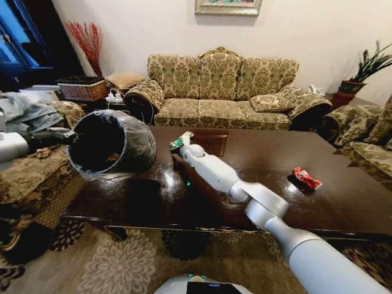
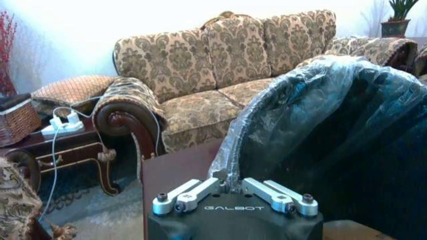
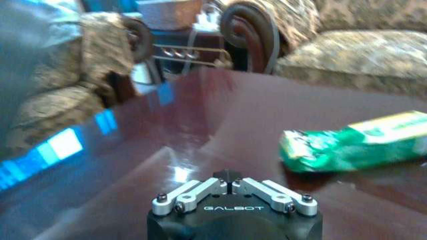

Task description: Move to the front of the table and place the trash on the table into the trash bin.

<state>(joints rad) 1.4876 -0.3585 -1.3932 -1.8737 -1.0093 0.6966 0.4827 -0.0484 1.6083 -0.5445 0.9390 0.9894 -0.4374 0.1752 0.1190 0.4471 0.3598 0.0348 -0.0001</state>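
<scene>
The dark-brown table (image 1: 343,205) lies right in front of me. Over its left end my left gripper (image 1: 66,139) holds the black trash bin (image 1: 110,147) tipped on its side, mouth facing me. In the left wrist view the left gripper (image 2: 230,186) is shut on the bin's plastic-lined rim (image 2: 280,105). My right arm reaches across the table, and the right gripper (image 1: 184,149) is just beside the green flat packet (image 1: 179,141). The right gripper (image 3: 230,181) is shut with nothing in it, and the green packet (image 3: 353,145) lies flat on the table a little apart. A crumpled red wrapper (image 1: 306,179) rests at the table's right.
A patterned sofa (image 1: 220,92) stands behind the table, with armchairs at the left (image 1: 37,177) and right (image 1: 367,141). A wicker basket (image 1: 82,90) and a power strip (image 2: 63,125) sit on a side table at the back left. A patterned rug (image 1: 122,269) lies below.
</scene>
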